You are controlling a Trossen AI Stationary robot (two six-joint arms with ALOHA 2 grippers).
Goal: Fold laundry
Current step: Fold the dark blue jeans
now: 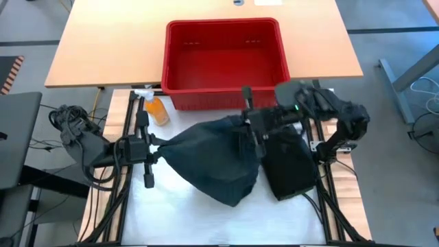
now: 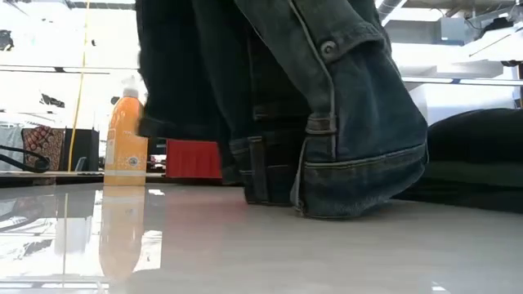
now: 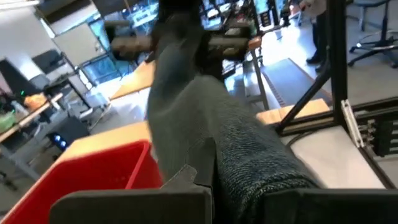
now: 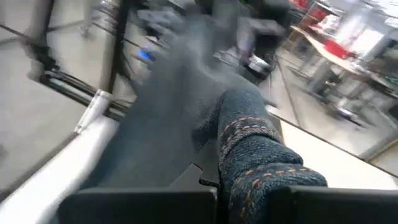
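Observation:
A dark blue denim garment (image 1: 209, 161) is stretched between my two grippers over the middle of the table. It sags below them, and in the low view its lower hem (image 2: 351, 200) reaches the tabletop. My left gripper (image 1: 156, 149) is shut on the garment's left end. My right gripper (image 1: 255, 127) is shut on its right end. A black garment (image 1: 288, 165) lies in a heap on the table at the right, under the right arm. My left gripper pinches a bunched edge of the denim (image 3: 249, 171) between its two fingers, coming level from the table's left. The cloth runs away from the fingers toward the other arm and hangs below. My right gripper pinches a thick stitched seam of the denim (image 4: 255, 165) between its two fingers, in several layers, coming about level from the table's right. The garment hangs from it, with its lower hem on the table.
A red plastic basket (image 1: 226, 58) stands at the far middle, close behind the grippers. An orange bottle (image 1: 158, 110) stands at its left corner. The white tabletop (image 1: 178, 213) lies bare toward the near edge.

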